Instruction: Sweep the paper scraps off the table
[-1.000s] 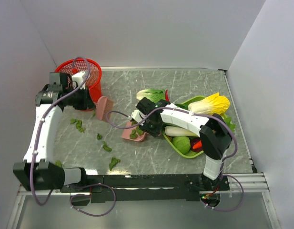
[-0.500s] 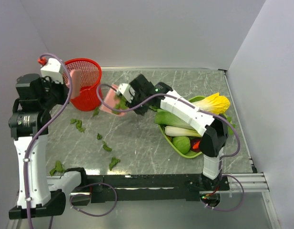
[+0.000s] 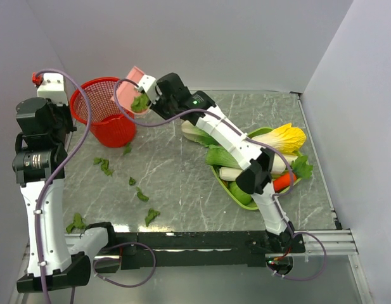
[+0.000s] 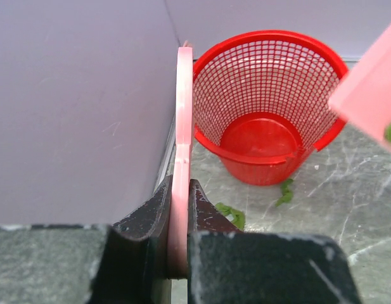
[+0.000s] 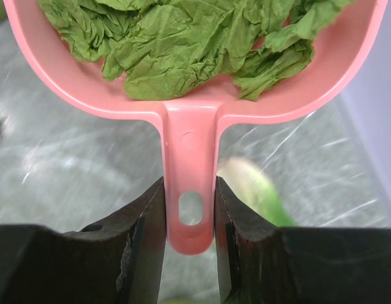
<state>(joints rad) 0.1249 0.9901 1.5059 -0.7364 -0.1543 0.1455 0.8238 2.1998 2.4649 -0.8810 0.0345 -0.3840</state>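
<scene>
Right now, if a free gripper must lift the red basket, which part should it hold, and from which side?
Probably the rim, from above. The red basket stands upright, mouth open, and its mesh wall is thin enough to pinch across. Choose the near part of the rim: the pink dustpan hangs over the far right part.

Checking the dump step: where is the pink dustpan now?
Top view: the pink dustpan is held up at the far left of the table, by the right rim of the red basket, its handle in the right hand, paper scraps inside.
</scene>
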